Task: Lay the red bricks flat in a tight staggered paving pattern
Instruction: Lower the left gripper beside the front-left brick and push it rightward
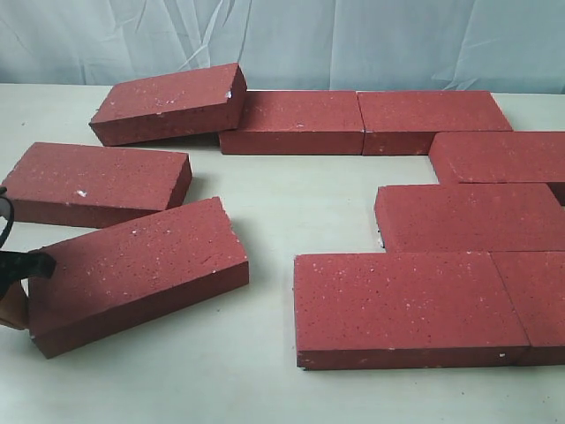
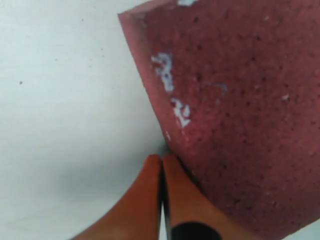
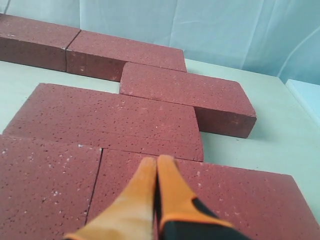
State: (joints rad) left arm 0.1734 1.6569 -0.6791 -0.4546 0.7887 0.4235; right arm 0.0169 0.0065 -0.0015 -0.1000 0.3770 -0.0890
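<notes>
the skewed front-left brick (image 1: 137,274), lying well apart from the laid red bricks (image 1: 410,305) at right, is judged best nudged low and squarely by the left gripper (image 2: 161,162), jaws pressed together at its edge, while the right gripper (image 3: 157,162) is likewise seen with jaws pressed together, and no container is seen

The red bricks (image 1: 410,305) are showing a rough, matt, grainy surface, pitted with tiny dark holes and flecked with white specks. The brick near the table's left edge (image 1: 132,269) is carrying chalky white smears. The table (image 1: 265,371) is looking smooth and pale, giving off only a faint sheen. Behind the table a thin light-blue cloth (image 1: 353,35) is hanging in soft creases. The left gripper (image 2: 161,160) and right gripper (image 3: 157,160) are looking like smooth orange rubber or plastic.
</notes>
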